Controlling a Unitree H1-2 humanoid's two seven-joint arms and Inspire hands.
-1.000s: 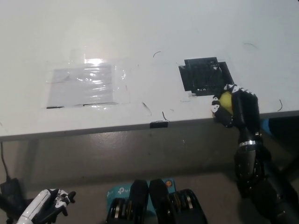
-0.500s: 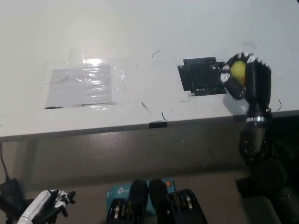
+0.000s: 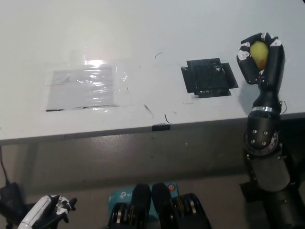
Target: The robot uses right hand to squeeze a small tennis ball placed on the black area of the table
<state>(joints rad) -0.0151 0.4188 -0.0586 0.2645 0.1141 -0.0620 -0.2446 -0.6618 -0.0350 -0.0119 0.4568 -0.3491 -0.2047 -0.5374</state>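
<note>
Tennis ball (image 3: 259, 48), small and yellow-green, sits clasped in the black right hand (image 3: 261, 58), raised over the white surface (image 3: 143, 28) at the far right of the head view, just to the right of the black taped patch (image 3: 208, 77) and not on it. At the lower left corner, below the surface's front edge, the white left hand (image 3: 53, 211) rests low beside the floor; whether its fingers are spread or curled cannot be told. On the surface's left part lies a rectangle of clear shiny tape (image 3: 88, 87) that catches a glare. Further right, thin dark pen-like marks (image 3: 149, 111) scatter across the white top. Right of those lies the black patch, bare. Beyond it, the black hand is closed around the ball, its forearm (image 3: 263, 133) dropping past the surface's front edge.
</note>
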